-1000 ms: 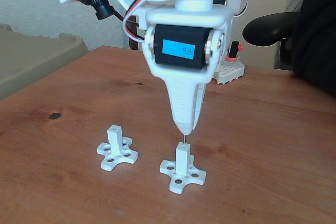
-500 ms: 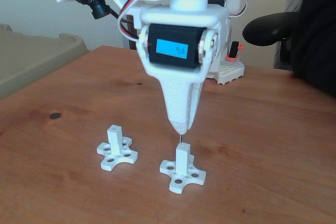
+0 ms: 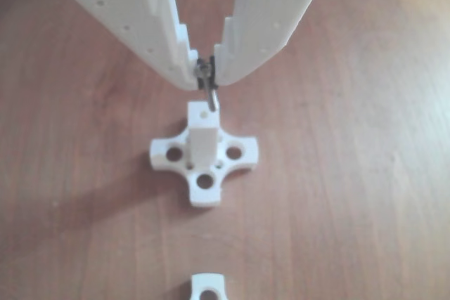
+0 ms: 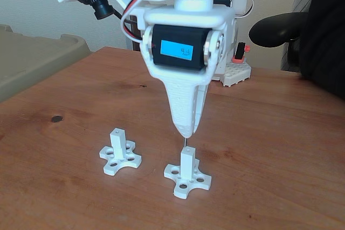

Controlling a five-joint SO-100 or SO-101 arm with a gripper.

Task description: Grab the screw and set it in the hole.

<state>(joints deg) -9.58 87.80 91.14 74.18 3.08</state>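
Observation:
In the other view my white gripper [image 3: 205, 79] is shut on the head end of the screw [image 3: 209, 95]. The thin metal screw hangs down, slightly tilted. Its tip sits just above the top face of a white square post [image 3: 202, 138], a little right of the hole [image 3: 204, 112]. In the fixed view the gripper [image 4: 185, 132] points straight down over the right-hand post [image 4: 186, 161]. There the screw [image 4: 185, 143] spans the short gap between them. I cannot tell whether the tip has entered the hole.
A second identical post on a cross base [image 4: 119, 157] stands to the left in the fixed view. Its edge [image 3: 207, 287] shows at the bottom of the other view. A white block with a red part [image 4: 237, 68] sits behind the arm, and a dark chair [image 4: 318, 30] is at the right.
The gripper with the screw shifted slightly left over the right post during the first half second. Since then it has held still.

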